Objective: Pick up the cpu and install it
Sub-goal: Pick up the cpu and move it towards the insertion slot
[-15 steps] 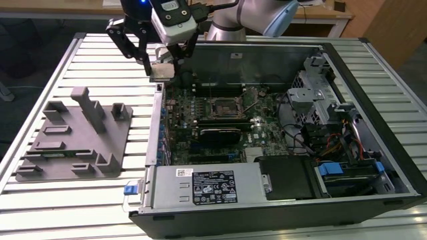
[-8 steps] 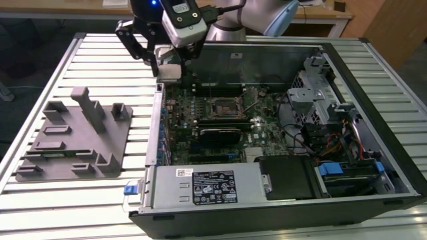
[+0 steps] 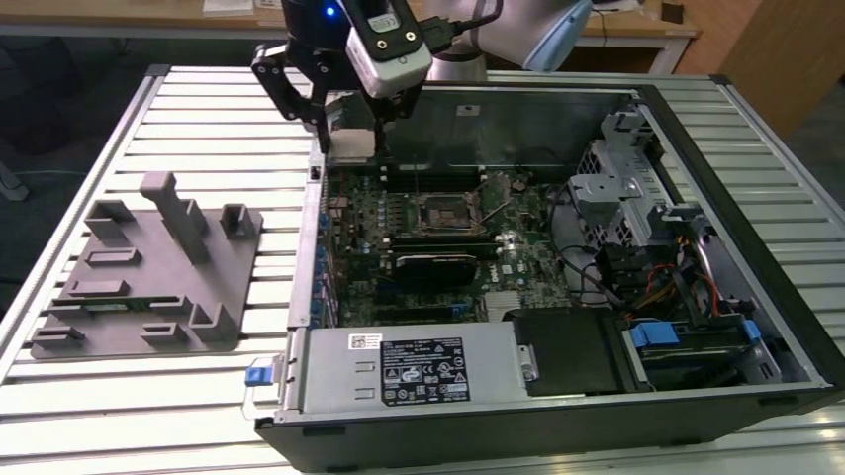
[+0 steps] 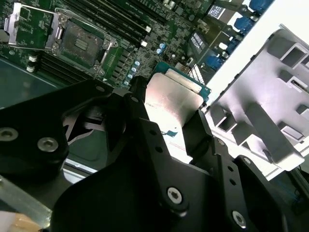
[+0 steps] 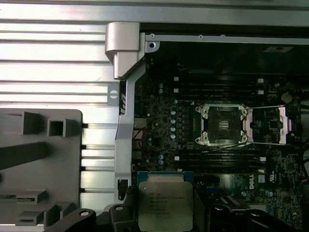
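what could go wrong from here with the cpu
The cpu is held by its edges in the hand, over the motherboard near the case wall; a slip could drop it onto components. The open socket lies apart from it, so a skewed or offset set-down might harm its contacts or hit the raised load plate.

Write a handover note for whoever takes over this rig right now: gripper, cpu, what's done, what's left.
Gripper: shut on the cpu, gripped by its edges with the silver top showing in both wrist views.
Position: held in the air over the open computer case, at the motherboard's edge on the side toward the grey tray.
Socket: open and empty, its metal plate folded aside.
Done: cpu picked up.
Left: cpu is not yet in the socket.
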`<state>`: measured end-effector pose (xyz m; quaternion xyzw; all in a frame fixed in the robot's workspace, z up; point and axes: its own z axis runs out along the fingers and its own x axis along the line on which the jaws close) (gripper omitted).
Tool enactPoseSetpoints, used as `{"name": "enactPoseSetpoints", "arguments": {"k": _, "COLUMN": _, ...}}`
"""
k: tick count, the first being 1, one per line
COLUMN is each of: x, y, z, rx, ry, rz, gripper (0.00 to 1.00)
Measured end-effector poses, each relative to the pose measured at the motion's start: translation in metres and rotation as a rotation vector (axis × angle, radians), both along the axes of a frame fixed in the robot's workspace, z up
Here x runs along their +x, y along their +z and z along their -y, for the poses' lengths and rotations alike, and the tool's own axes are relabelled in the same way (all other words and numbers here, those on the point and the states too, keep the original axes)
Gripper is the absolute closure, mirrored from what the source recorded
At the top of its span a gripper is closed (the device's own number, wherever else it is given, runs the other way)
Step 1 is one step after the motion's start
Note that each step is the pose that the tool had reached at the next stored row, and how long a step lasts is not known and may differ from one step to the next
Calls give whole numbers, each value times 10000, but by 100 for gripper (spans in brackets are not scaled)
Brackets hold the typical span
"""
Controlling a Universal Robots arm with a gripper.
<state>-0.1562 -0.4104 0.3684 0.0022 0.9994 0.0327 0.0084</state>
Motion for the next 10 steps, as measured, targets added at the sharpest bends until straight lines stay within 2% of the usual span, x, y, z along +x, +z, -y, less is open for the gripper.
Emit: {"name": "enactPoseSetpoints", "arguments": {"k": 10, "x": 129, "y": -74, "z": -83, "rx": 0, "ry": 0, "rz": -5, "gripper": 45}}
